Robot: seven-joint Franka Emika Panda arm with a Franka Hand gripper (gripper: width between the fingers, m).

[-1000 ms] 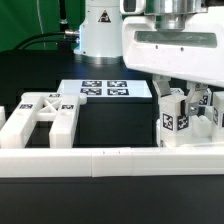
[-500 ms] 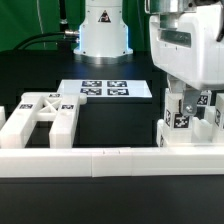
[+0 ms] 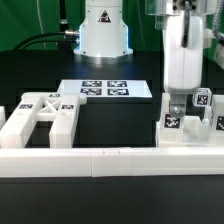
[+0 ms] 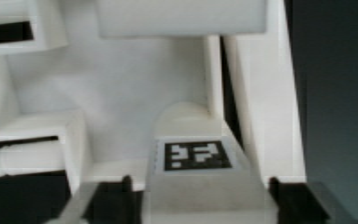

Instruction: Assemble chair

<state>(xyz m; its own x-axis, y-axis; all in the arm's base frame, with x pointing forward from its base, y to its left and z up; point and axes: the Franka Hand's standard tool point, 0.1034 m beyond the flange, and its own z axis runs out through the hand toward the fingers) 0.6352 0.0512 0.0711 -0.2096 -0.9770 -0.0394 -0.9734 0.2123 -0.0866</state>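
Wrist view | fingers apart, either side of a tagged chair part | gaps visible both sides

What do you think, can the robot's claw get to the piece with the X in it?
Probably yes. The cross-braced frame lies uncovered at the exterior view's left. The gripper hangs at that view's right around a small tagged part, so it must lift and cross over.
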